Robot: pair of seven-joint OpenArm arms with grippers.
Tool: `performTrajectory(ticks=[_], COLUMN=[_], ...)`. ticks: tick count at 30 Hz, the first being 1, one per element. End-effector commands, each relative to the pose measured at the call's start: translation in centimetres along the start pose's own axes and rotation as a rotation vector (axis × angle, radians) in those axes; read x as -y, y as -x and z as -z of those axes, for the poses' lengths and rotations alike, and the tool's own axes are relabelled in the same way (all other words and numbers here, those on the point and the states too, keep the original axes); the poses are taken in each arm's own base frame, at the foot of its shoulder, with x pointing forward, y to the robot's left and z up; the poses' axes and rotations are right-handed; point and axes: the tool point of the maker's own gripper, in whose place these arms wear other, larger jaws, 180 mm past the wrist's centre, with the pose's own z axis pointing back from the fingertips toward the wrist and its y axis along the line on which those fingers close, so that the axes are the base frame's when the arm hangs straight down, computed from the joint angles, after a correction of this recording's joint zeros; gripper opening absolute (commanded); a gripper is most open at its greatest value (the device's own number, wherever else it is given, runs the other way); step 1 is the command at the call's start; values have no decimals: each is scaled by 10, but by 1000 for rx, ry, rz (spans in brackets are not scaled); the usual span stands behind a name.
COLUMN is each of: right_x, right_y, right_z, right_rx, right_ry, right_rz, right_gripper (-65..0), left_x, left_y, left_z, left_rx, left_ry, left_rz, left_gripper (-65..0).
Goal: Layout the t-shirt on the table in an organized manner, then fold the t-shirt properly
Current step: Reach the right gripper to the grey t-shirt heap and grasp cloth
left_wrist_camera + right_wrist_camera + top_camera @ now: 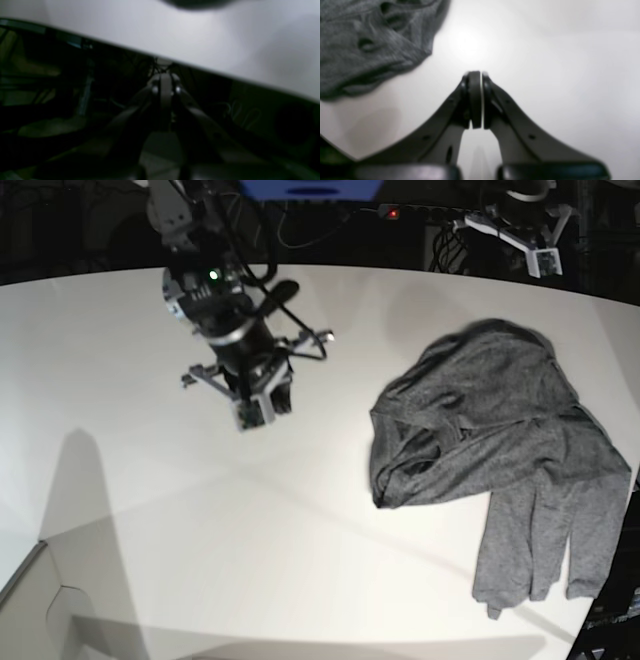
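A: What is seen on the tabletop point(120, 510)?

B: A wide white surface is shown, bare except for the shirt point(495, 470), which is heaped on the base view's right side. The body is bunched into folds, and a flatter part is trailed toward the near edge. It is judged that nothing has yet been laid out.

A: Where is the right tool point(475, 100) held?

B: It is hung above bare tabletop, well apart from the shirt. In its wrist view the jaws are seen pressed together with nothing between them, and the cloth's rumpled edge is caught only at the upper left. It is probably kept high so that the cloth is not dragged before a corner is chosen.

A: And the left tool point(165, 95)?

B: It is parked beyond the far edge, its jaws also closed and empty. It is likely kept clear so that the shirt is left unobstructed.
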Motion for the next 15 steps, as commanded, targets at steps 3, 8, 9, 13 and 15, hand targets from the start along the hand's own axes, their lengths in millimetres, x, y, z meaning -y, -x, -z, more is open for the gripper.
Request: performTrajectory(ticks=[3, 8, 9, 13, 15], right_x=[-20, -50, -55, -63, -59], right_y=[-27, -38, -40, -49, -51], right_z=[17, 60, 70, 105, 120], right_rx=[46, 9, -1, 0, 9], right_ry=[-46, -110, -119, -128, -118], right_rz=[7, -36, -51, -82, -100], right_gripper=[-573, -430, -402, -345, -342], left_x=[-1, -18, -24, -48, -55], left_y=[-8, -9, -11, -16, -21], left_z=[0, 9, 10, 6, 3], left_rx=[3, -85, -91, -90, -70], left_ry=[-1, -9, -15, -34, -4], left_rz=[-4, -137, -172, -253, -239], left_gripper=[-650, -650, -650, -650, -650])
